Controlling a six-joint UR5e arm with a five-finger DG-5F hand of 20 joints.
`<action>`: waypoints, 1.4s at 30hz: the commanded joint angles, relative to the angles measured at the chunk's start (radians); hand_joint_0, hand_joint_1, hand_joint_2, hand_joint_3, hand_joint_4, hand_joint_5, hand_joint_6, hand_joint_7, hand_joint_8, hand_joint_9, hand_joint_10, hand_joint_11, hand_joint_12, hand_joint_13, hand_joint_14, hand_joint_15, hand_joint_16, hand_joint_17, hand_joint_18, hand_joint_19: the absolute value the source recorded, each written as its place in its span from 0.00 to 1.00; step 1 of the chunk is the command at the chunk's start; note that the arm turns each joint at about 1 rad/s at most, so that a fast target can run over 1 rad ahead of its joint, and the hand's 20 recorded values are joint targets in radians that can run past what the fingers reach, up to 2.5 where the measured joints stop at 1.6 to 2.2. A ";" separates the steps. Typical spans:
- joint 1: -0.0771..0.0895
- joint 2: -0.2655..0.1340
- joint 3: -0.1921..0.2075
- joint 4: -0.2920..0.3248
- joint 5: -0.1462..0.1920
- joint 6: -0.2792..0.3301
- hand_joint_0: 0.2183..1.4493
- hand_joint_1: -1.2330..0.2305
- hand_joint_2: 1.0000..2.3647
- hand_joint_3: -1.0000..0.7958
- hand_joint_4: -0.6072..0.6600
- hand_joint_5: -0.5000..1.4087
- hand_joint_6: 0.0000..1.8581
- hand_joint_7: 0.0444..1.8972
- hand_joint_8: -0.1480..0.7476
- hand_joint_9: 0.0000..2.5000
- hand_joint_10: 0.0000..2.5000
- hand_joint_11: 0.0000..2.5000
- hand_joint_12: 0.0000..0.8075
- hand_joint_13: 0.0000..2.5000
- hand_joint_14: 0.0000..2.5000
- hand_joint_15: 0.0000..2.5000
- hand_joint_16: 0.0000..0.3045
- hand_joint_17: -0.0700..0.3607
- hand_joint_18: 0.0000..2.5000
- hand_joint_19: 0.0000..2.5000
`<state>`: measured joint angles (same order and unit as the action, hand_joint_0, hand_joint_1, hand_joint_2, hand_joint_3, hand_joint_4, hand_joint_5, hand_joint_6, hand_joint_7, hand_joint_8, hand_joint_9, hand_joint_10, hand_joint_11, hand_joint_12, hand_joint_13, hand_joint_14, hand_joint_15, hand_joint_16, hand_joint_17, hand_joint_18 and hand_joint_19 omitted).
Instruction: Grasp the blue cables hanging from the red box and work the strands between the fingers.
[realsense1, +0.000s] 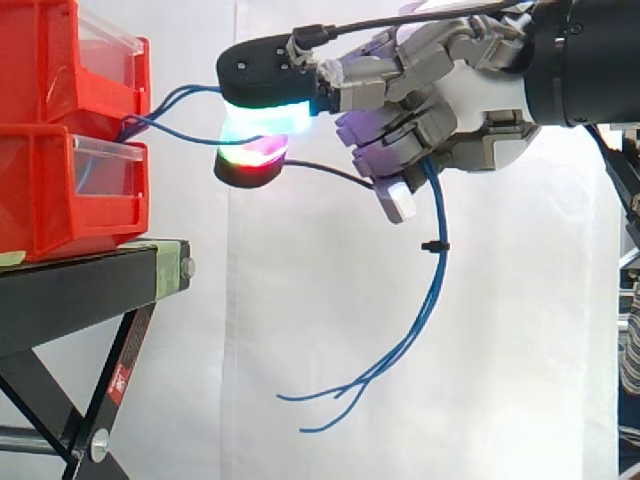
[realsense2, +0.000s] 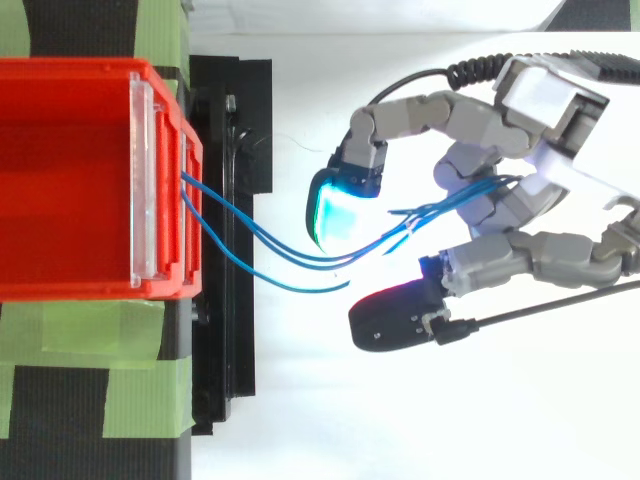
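Several thin blue cables (realsense1: 436, 275) run out of the lower red box and sag across the gap to my hand (realsense1: 480, 110). The hand is to the right of the boxes, level with the upper one. Its fingers are curled, and the strands pass between them near the palm. Below the hand the strands hang in a long curve, and their loose ends fan out low down. From above, the blue cables (realsense2: 250, 235) leave the red box (realsense2: 70, 180) at its front edge and reach the hand (realsense2: 545, 165) past a cyan-glowing fingertip (realsense2: 340, 215).
A second red box (realsense1: 60, 190) sits on the first, both on a black stand (realsense1: 90, 285) with green tape (realsense2: 90, 330) on its top. A white curtain hangs behind. A small black tie (realsense1: 435, 245) binds the hanging strands.
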<state>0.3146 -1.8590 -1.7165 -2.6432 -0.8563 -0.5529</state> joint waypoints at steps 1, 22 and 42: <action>0.000 0.001 0.000 0.008 0.013 0.019 0.49 0.36 0.01 0.21 0.64 0.32 0.31 0.61 0.76 0.71 1.00 1.00 0.85 0.78 1.00 0.68 0.80 0.58 1.00 0.24; 0.003 0.000 0.009 0.045 0.013 0.002 0.48 0.36 0.01 0.20 0.65 0.32 0.30 0.61 0.76 0.71 1.00 1.00 0.85 0.78 1.00 0.68 0.80 0.58 1.00 0.24; 0.000 0.001 0.009 0.045 0.011 0.002 0.54 0.37 0.01 0.37 0.68 0.35 0.32 0.58 0.76 0.71 1.00 1.00 0.85 0.78 1.00 0.68 0.80 0.58 1.00 0.24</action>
<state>0.3145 -1.8580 -1.7073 -2.5982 -0.8453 -0.5507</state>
